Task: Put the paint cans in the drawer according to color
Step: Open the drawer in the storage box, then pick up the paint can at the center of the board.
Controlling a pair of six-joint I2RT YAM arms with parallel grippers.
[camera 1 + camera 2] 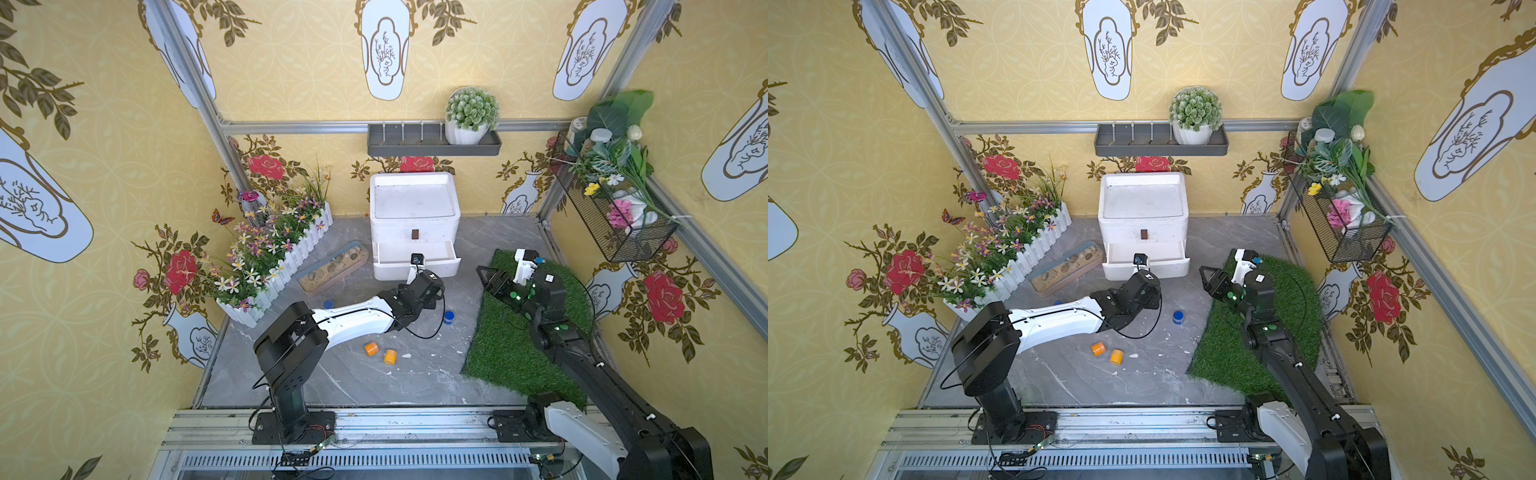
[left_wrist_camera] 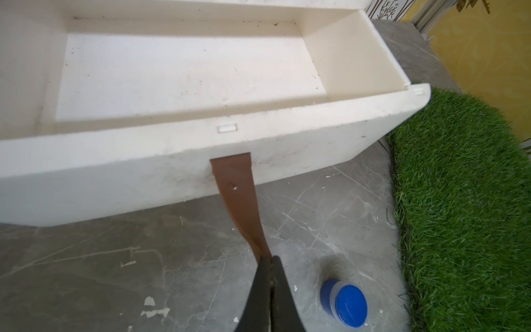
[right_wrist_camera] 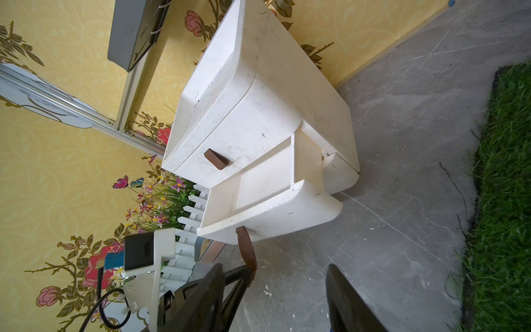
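1. Left jaws are pinching shut on the strap [image 2: 237,198] of the drawer [image 2: 356,57]; right jaws are hanging open, holding nothing.
2. The drawer is standing open and empty.
3. Orange cans [image 1: 371,349] [image 1: 390,356] and blue cans [image 1: 448,317] [image 1: 328,304] are lying on the table [image 1: 374,386], not yet sorted; green cans are not showing.

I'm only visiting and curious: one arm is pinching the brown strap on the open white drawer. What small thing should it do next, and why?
Probably let go of the brown strap. The left gripper is shut on it, and the lower drawer already stands pulled out and empty, with room for cans. A blue can sits close by on the floor.
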